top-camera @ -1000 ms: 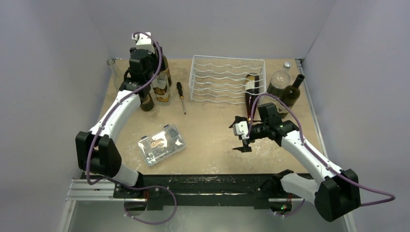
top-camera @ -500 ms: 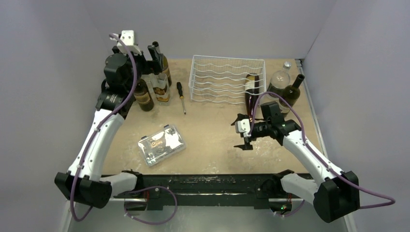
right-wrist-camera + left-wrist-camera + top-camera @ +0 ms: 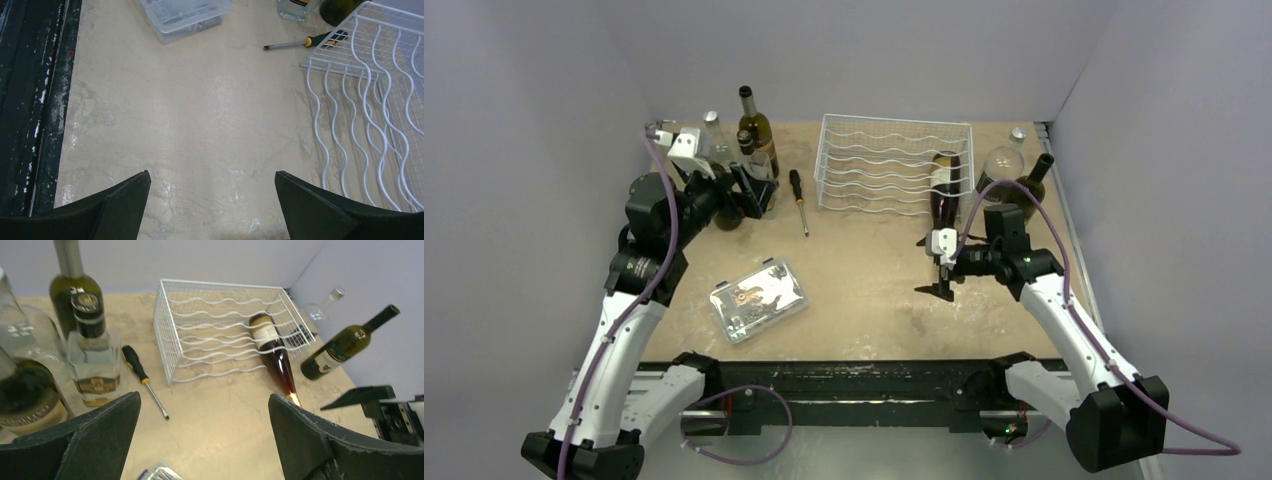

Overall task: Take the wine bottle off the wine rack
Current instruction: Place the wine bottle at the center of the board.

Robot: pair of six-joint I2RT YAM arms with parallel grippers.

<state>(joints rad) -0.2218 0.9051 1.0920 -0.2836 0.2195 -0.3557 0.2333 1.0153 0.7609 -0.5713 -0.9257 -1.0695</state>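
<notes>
Moved since earlier: we see the left gripper (image 3: 752, 188) pulled back toward 7 o'clock, off the standing bottles (image 3: 757, 135), with its jaws now spread. The right gripper (image 3: 934, 268) has slid toward 1 o'clock, nearer the rack.
Table (image 3: 864, 310): walls close it in at 9, 12 and 3 o'clock. The widest bare stretch runs through the middle toward 6 o'clock.
Wine rack (image 3: 879, 165): it sits at 12 o'clock, close to the back wall, with every wavy row bare except its 3 o'clock end.
Wine bottle (image 3: 943, 190): it lies in that end row, base toward 12 and neck toward 6, overhanging the rack's near edge. We judge a pull toward 6 o'clock would slide it free.
Green bottle (image 3: 1026, 190): it stands just beside the rack at 3 o'clock and crowds that side.
Right gripper: it hangs at 6 o'clock of the neck, apart from it, with jaws wide and nothing between them. We judge it is lined up to take the neck.
Left gripper: it is spread wide and empty, well apart from the rack, which leaves the way clear.
Clear box (image 3: 757, 299): it sits at 8 o'clock, out of the path.
Screwdriver (image 3: 799, 200): it lies at 9 o'clock of the rack, near it.
</notes>
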